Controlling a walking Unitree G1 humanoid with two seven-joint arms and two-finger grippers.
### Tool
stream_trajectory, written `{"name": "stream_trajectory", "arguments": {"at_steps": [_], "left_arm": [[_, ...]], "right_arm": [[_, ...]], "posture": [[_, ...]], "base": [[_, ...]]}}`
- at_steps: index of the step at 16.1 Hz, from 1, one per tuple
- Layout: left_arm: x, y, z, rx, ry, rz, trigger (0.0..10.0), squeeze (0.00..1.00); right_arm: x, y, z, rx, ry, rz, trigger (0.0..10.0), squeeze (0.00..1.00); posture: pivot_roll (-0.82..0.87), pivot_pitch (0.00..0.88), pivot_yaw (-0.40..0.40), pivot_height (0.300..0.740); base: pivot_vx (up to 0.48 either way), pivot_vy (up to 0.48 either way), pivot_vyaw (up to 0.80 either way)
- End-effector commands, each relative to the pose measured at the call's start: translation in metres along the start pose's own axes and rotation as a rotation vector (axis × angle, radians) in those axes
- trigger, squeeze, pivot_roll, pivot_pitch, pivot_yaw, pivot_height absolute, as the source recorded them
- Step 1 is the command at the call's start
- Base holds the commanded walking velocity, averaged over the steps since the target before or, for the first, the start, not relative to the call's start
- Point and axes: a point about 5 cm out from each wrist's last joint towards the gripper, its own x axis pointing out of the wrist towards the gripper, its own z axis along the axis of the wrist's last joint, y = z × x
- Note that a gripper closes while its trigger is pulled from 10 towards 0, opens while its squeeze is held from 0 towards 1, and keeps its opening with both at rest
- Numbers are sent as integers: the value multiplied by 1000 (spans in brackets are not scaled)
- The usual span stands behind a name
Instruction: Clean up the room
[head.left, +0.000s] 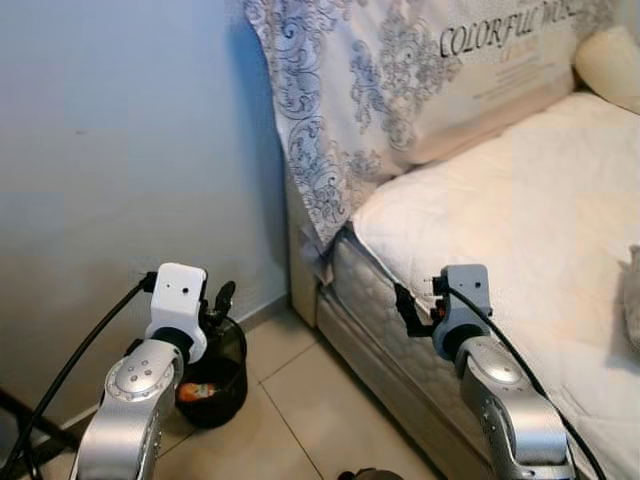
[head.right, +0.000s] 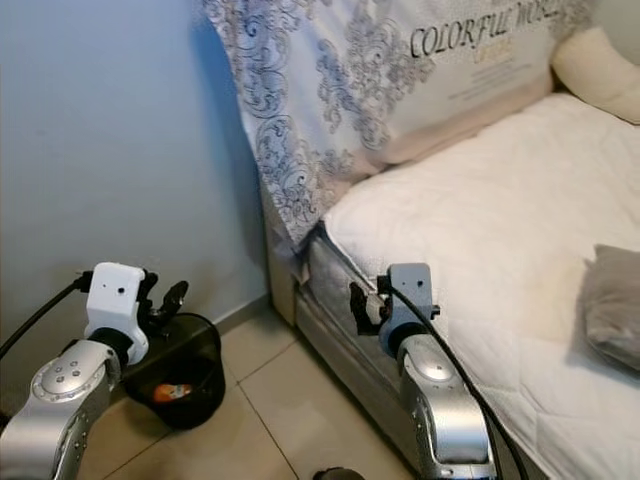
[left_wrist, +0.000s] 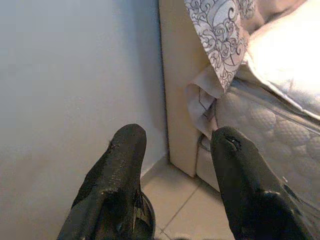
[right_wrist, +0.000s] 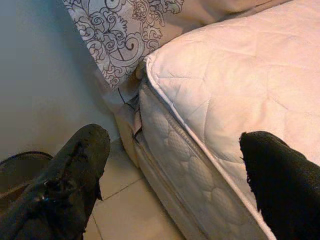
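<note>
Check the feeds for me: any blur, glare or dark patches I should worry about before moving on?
Left eye view: sharp, evenly lit; printed lettering on the draped cloth readable; bin interior dim, with something orange inside. Right eye view: same, no glare. Left wrist view: left hand fingers soft and dark up close, wall shaded. Right wrist view: right hand fingers blurred, mattress crisp and bright.

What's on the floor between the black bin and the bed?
Nothing but bare beige floor tiles. In the left eye view, the black bin stands by the wall under the left gripper, and the bed starts across the tiles.
</note>
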Motion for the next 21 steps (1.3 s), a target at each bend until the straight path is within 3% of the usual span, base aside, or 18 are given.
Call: {"name": "stream_trajectory", "arguments": {"at_steps": [1,9,15,17,18,21], "left_arm": [[2,1,1,-6,8,5,10000,0],[2,3,0,-13,48,-12,10000,0],[4,2,0,-27,56,-22,10000,0],[5,2,1,-14,31,-9,10000,0],[5,4,4,57,5,32,10000,0],[11,4,8,74,-70,72,10000,0]], "right_arm": [[0,-1,9,10,-27,2,10000,1000],[-2,3,7,79,-39,14,10000,1000],[-2,2,9,69,-60,16,10000,1000],[-1,2,10,37,-68,-1,10000,1000],[0,0,10,20,-70,-23,10000,1000],[-1,-11,8,-1,-69,-100,10000,1000]], "posture": [[-34,0,-14,740],[-45,0,3,740],[-43,0,-1,740],[-40,0,-6,740],[-41,0,-6,740],[-43,0,-3,740]], "base": [[0,0,-700],[0,0,-714],[0,0,-703],[0,0,-706],[0,0,-700],[0,0,-698]]}}
